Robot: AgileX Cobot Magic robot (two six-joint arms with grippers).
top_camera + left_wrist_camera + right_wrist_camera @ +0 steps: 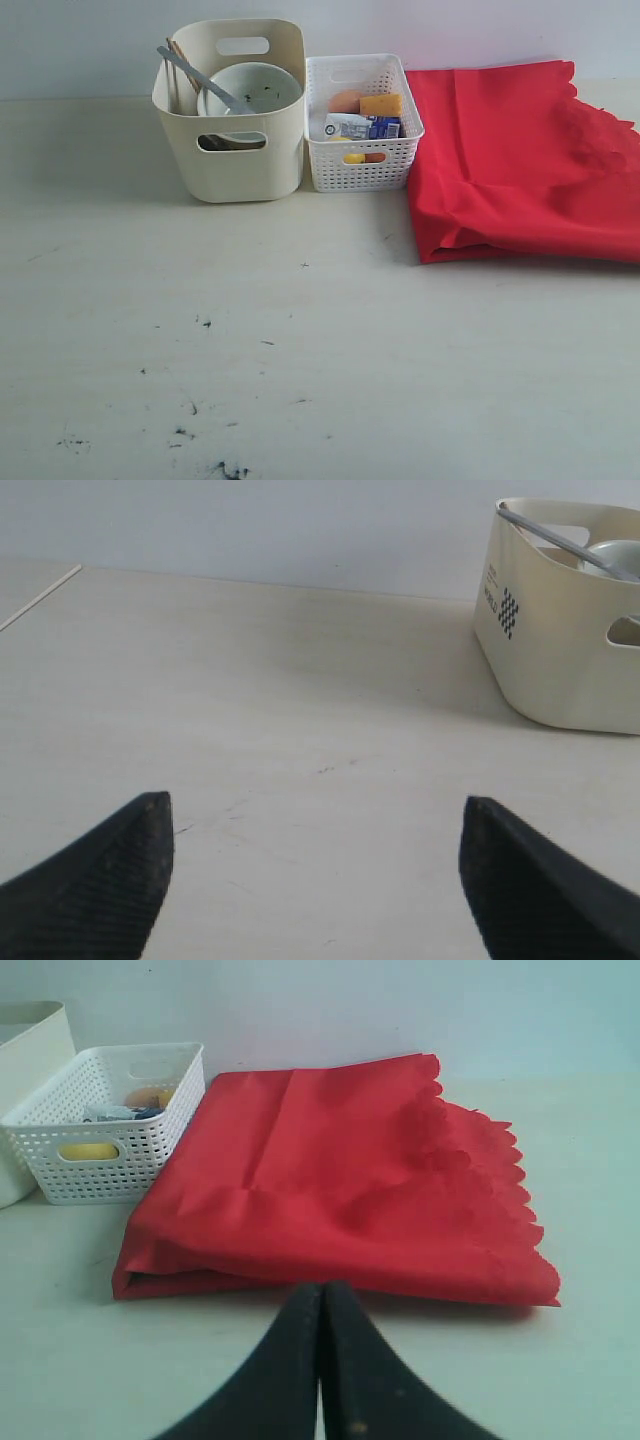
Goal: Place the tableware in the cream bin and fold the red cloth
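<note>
Tableware sits in the cream bin (230,150) and the red cloth (520,160) lies folded beside the baskets, with neither gripper touching anything.
Exterior view: the bin stands at upper centre-left on the pale table (300,350) and holds a speckled bowl (262,85), chopsticks (183,60) and a grey metal handle (195,75). A white lattice basket (362,150) of food touches the bin's right side, and the cloth lies in layers at the right edge of the frame. Left wrist view: the left gripper (315,805) hangs over bare table with its jaws spread wide and nothing between them, and the bin (560,650) stands well apart. Right wrist view: the right gripper (322,1300) is pressed closed and empty, just short of the cloth's (330,1190) folded edge, with the basket (100,1130) beyond.
</note>
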